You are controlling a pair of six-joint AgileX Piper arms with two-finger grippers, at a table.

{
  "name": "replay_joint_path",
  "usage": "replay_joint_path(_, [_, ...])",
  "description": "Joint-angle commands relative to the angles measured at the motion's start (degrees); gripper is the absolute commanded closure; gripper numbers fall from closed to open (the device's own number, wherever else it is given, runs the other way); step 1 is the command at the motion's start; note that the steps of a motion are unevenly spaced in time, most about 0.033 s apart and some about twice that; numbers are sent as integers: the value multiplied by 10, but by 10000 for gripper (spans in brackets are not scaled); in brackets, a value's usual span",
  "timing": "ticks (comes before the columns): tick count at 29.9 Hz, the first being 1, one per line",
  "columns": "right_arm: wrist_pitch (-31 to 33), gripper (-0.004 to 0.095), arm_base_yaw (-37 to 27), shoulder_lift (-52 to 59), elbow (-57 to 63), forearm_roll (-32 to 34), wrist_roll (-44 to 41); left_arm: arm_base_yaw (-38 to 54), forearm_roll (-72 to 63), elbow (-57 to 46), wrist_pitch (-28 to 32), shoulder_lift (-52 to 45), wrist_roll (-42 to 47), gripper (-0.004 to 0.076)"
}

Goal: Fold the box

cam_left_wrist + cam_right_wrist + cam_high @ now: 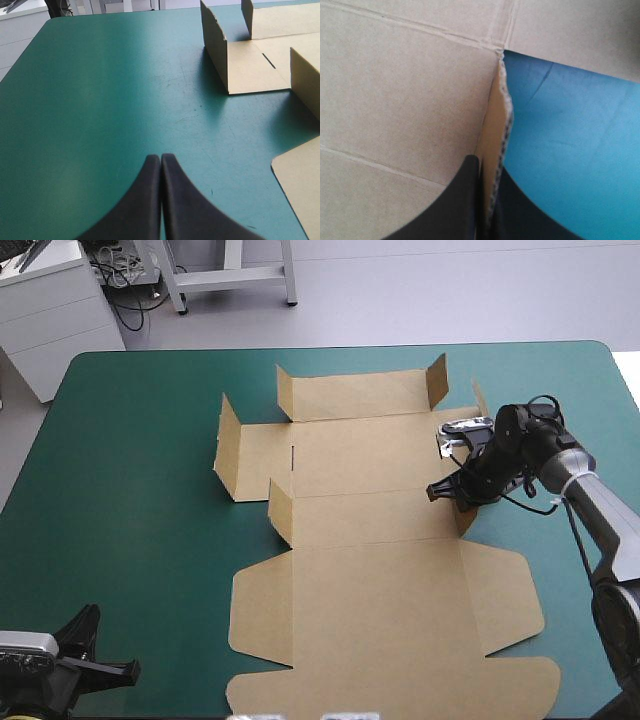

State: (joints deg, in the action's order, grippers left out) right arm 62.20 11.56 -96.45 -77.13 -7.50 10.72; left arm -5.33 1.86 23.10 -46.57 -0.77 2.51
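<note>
The box (380, 590), a cut sheet of brown corrugated board, lies mostly flat on the teal-green worktop (130, 520) with its side walls raised. The right tool (487, 165) pinches one raised, rough-cut wall edge. The left tool (161, 159) is pressed together, with the box ahead of it and to one side.

Brown box (380, 590): matt corrugated board, fluted cut edge. Teal-green cover (100, 110): smooth, faint sheen, fine scuffs. Left gripper (160, 157) fingers (142, 205): matt black, possibly rubber.
</note>
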Motion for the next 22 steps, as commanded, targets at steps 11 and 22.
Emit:
replay_joint_path(11, [12,912,69,-75,-215,14,292,-3,-10,20,41,-5,5,756])
replay_joint_path(22, [-13,931,130,-161,-327,29,489,-3,-10,20,41,-5,5,756])
